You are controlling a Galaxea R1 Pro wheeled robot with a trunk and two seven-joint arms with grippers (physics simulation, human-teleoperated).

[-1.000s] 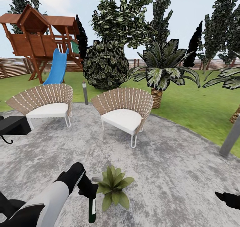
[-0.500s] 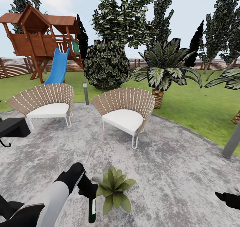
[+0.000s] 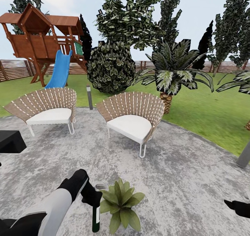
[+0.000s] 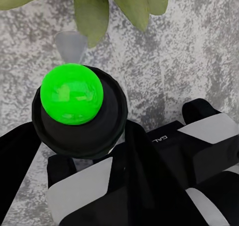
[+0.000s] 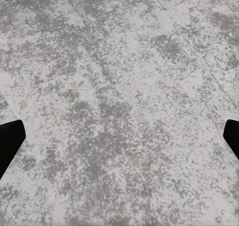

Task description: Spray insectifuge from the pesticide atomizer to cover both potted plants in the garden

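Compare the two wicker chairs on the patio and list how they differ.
The left chair stands farther from the potted plant; the right chair stands nearer to it. The left chair's white seat faces more to the view's right, the right chair's more to the left. The left chair's seat looks flatter and thinner, the right chair's fuller. Both share fan-shaped woven backs, white cushions and thin white wire legs.

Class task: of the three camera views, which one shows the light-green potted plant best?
The head view: the potted plant shows as a whole rosette on the paved patio, beside the left pincer holding the pesticide atomizer. The left wrist view catches some leaf tips; the right wrist view looks at bare paving.
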